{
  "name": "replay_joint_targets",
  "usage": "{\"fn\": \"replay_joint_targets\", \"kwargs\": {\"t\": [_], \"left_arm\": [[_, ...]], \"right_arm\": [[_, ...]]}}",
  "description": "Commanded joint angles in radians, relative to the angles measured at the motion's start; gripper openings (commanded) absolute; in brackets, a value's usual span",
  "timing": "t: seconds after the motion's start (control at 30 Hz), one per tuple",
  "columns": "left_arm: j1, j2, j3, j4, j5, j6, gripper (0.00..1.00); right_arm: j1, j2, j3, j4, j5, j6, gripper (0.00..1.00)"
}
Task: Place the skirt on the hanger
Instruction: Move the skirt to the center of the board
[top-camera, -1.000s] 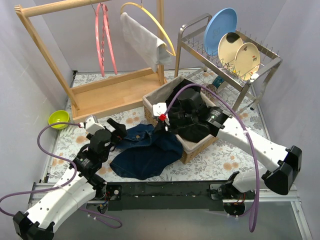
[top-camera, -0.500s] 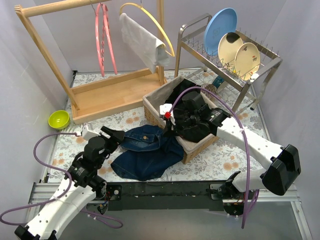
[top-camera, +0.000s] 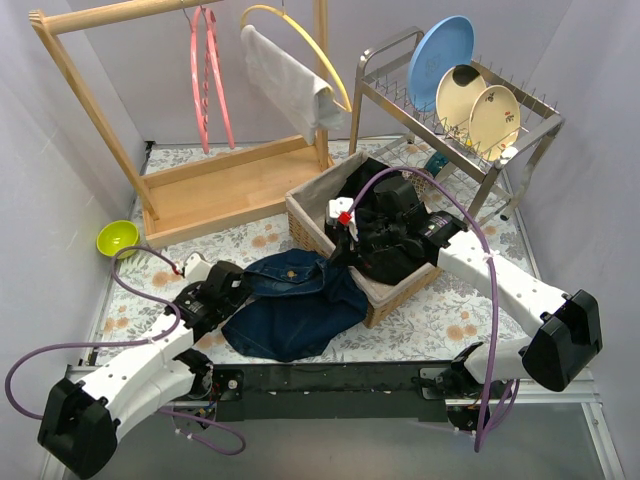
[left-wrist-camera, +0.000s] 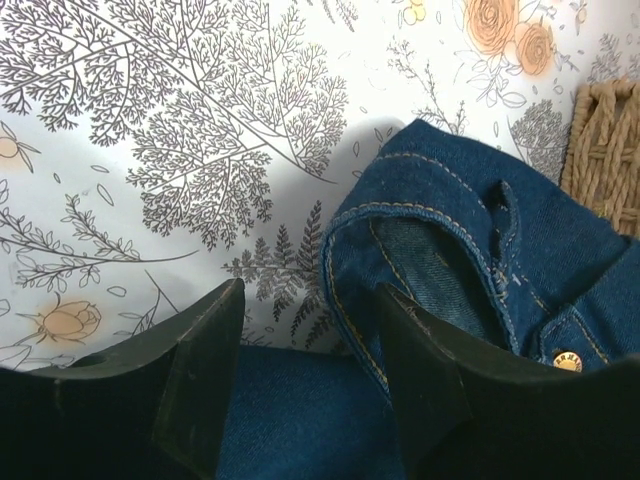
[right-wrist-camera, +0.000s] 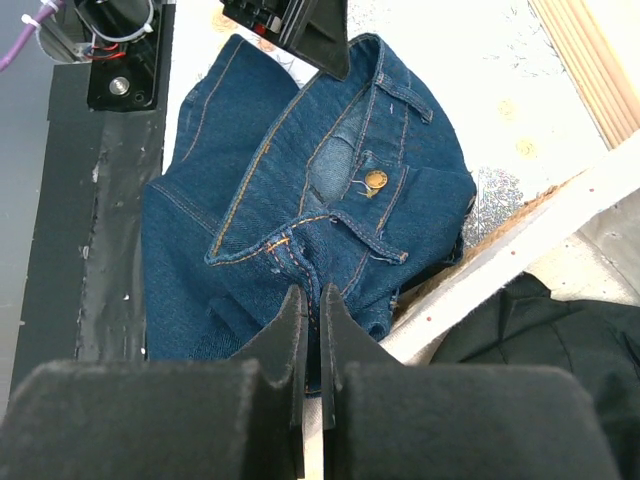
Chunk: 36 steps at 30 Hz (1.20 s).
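Floral counter (top-camera: 440, 322) carries one denim skirt (top-camera: 295, 300). Its waistband lies between the half-wide left gripper (left-wrist-camera: 305, 330) fingers. One right gripper (right-wrist-camera: 310, 300), pinched shut, holds part of the skirt up. Two hangers, pink (top-camera: 205, 85) and yellow (top-camera: 300, 38), hang far beyond both.

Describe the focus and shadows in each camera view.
Left wrist: the left fingers are dark and soft in the foreground, while the skirt stitching and tablecloth print are crisp; a soft shadow lies on the cloth beside the skirt. Right wrist: the right fingers are blurred, the denim is sharp, the brass button glints. Top external: evenly lit, sharp.
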Motion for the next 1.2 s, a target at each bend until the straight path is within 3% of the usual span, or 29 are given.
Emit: {"fn": "replay_joint_targets", "kwargs": {"t": [0.0, 0.17, 0.3, 0.43, 0.53, 0.67, 0.9, 1.0, 1.17], "left_arm": [[0.012, -0.013, -0.026, 0.07, -0.056, -0.005, 0.53], [0.081, 0.071, -0.021, 0.2, -0.029, 0.051, 0.37], [0.121, 0.11, 0.023, 0.223, -0.024, 0.076, 0.01], [0.133, 0.002, 0.12, 0.164, -0.074, 0.102, 0.0], [0.136, -0.094, 0.215, 0.039, -0.194, 0.136, 0.0], [0.139, -0.188, 0.528, -0.076, -0.356, 0.269, 0.0], [0.139, -0.113, 0.997, -0.085, -0.501, 0.547, 0.0], [0.139, -0.105, 1.144, -0.082, -0.516, 0.622, 0.0], [0.139, -0.143, 1.203, -0.102, -0.493, 0.659, 0.0]], "right_arm": [[-0.011, 0.008, 0.016, 0.037, -0.039, 0.008, 0.01], [-0.011, 0.018, 0.046, 0.019, -0.065, 0.005, 0.01], [-0.011, 0.021, 0.071, 0.004, -0.072, 0.005, 0.01], [-0.011, 0.044, 0.146, -0.032, -0.088, 0.002, 0.01], [-0.01, 0.084, 0.268, -0.078, -0.101, 0.002, 0.01], [-0.005, 0.184, 0.515, -0.134, -0.111, 0.04, 0.01], [0.003, 0.365, 1.026, -0.082, -0.053, 0.195, 0.01], [-0.002, 0.37, 1.108, -0.016, 0.025, 0.229, 0.01], [-0.014, 0.313, 1.059, 0.031, 0.031, 0.246, 0.01]]}}
